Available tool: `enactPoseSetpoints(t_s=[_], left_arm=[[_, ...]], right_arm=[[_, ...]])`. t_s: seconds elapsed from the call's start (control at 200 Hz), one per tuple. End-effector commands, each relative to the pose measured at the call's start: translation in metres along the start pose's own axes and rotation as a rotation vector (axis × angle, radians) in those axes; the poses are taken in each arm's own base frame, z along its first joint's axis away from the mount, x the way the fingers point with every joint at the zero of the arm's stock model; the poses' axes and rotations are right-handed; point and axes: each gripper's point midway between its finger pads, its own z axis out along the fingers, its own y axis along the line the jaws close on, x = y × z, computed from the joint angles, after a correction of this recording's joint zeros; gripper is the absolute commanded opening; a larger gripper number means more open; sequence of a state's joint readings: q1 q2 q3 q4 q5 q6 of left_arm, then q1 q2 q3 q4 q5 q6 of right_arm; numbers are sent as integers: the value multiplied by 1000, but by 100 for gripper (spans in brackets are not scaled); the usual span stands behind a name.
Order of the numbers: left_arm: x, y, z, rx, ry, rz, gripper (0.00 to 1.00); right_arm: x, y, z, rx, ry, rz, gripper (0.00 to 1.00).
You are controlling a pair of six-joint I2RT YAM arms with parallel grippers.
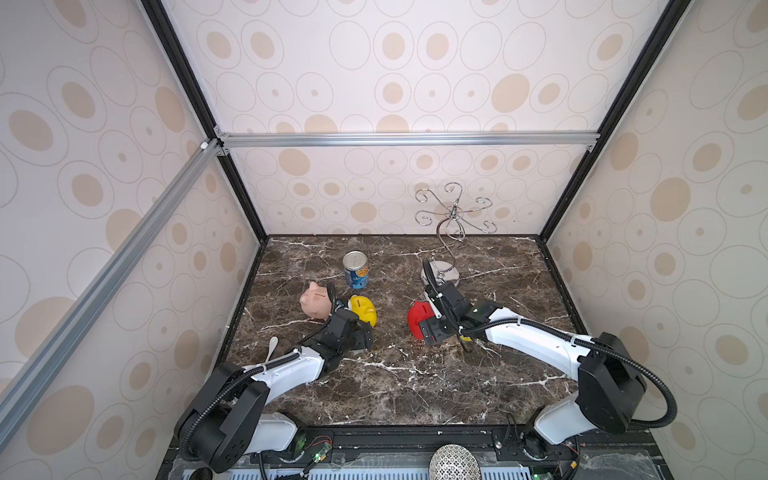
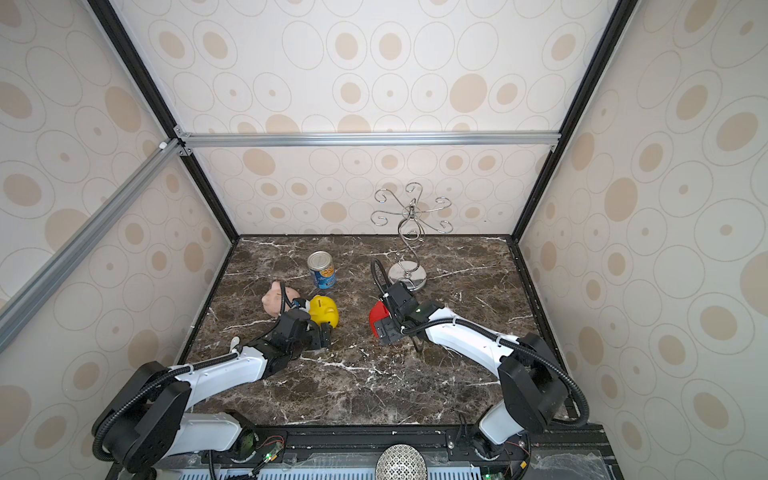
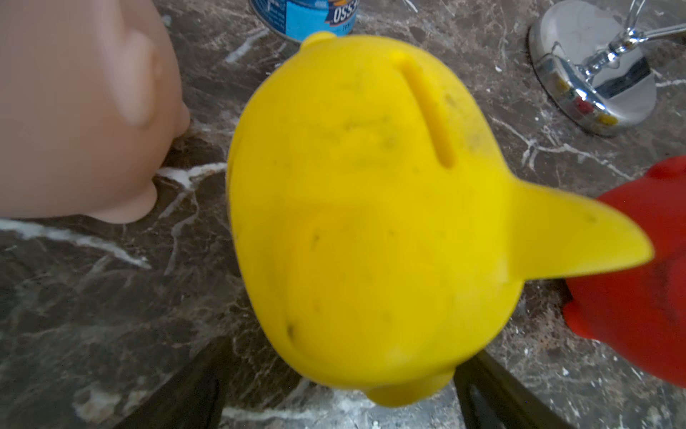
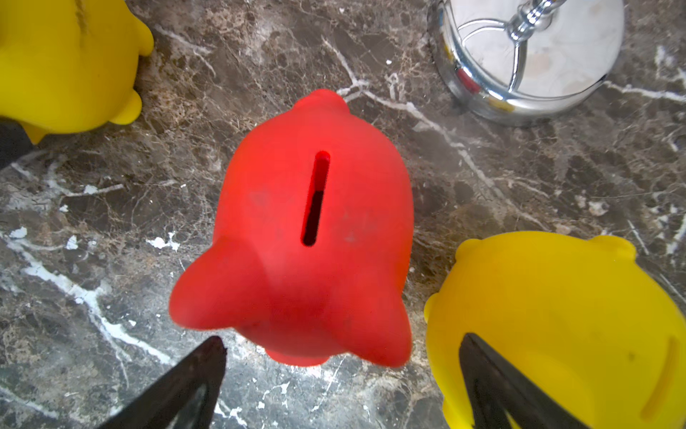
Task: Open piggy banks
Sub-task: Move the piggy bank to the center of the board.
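Three piggy banks stand in a row in both top views: pale pink (image 1: 316, 305), yellow (image 1: 365, 309) and red (image 1: 417, 319). The left wrist view shows my left gripper (image 3: 349, 349) open, one dark finger (image 3: 196, 382) on each side of the yellow bank's (image 3: 371, 223) snout end, with bare table showing beside one finger. My right gripper (image 4: 343, 338) is open just short of the red bank (image 4: 315, 230), whose slot faces up. A second yellow bank (image 4: 557, 315) lies beside the red one, partly behind one right finger (image 4: 493, 382); my right arm hides it in the top views. No plug shows.
A blue-labelled tin can (image 1: 355, 270) stands behind the banks. A chrome hook stand (image 1: 441, 272) rises at the back right, close to my right wrist. A white spoon (image 1: 272, 347) lies by the left wall. Patterned walls close three sides of the marble table (image 1: 415, 386).
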State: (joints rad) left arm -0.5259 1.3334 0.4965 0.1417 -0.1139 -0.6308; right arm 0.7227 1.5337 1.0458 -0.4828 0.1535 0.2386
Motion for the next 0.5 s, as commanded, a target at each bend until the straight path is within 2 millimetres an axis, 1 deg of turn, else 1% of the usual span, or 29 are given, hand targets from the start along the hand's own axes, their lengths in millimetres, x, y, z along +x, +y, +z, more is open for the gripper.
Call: enactPoseSetpoints(t_s=[0.0, 0.1, 0.255, 0.395, 0.495], left_arm=[[-26, 3, 1, -35, -73, -4, 93], [-33, 10, 4, -54, -74, -18, 93], [-48, 17, 1, -64, -105, -49, 94], [-66, 9, -14, -37, -140, -50, 94], [-78, 2, -30, 1, -172, -65, 96]], right_arm=[[-10, 7, 3, -40, -7, 17, 99], [-10, 11, 8, -54, 0, 27, 97], [-13, 29, 12, -147, 19, 67, 92], [-15, 40, 10, -204, 20, 127, 90], [-17, 52, 8, -256, 20, 159, 88]])
